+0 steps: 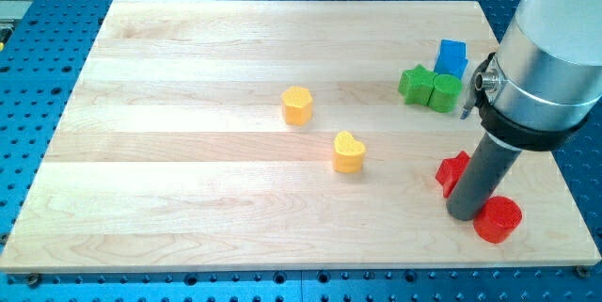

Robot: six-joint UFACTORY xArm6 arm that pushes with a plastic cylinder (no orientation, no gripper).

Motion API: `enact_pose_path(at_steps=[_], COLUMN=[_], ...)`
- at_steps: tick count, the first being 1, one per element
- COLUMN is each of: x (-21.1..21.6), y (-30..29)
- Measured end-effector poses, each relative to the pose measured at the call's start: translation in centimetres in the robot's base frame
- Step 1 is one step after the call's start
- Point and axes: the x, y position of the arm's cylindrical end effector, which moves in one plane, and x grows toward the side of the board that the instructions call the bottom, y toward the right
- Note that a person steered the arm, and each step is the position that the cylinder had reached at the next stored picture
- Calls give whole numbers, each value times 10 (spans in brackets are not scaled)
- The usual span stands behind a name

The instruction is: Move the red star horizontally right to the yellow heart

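The red star point(452, 171) lies near the board's point(188, 227) lower right, partly hidden behind the rod. My tip point(465, 215) sits touching it and the red cylinder point(498, 219), grasping nothing. The yellow heart point(348, 151) lies well apart, to the view's left.

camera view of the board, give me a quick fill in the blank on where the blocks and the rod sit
1. My tip rests between the red star and the red ____ block.
2. The number of yellow blocks on the board is ____.
3. The blue block sits just above two ____ blocks.
4. The yellow heart lies to the view's ____ of the red star.

Missing words: round; two; green; left
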Motion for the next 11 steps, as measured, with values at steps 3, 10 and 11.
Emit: enact_pose_path(at_steps=[3, 10, 11], x=[13, -49, -54], y=[35, 40, 40])
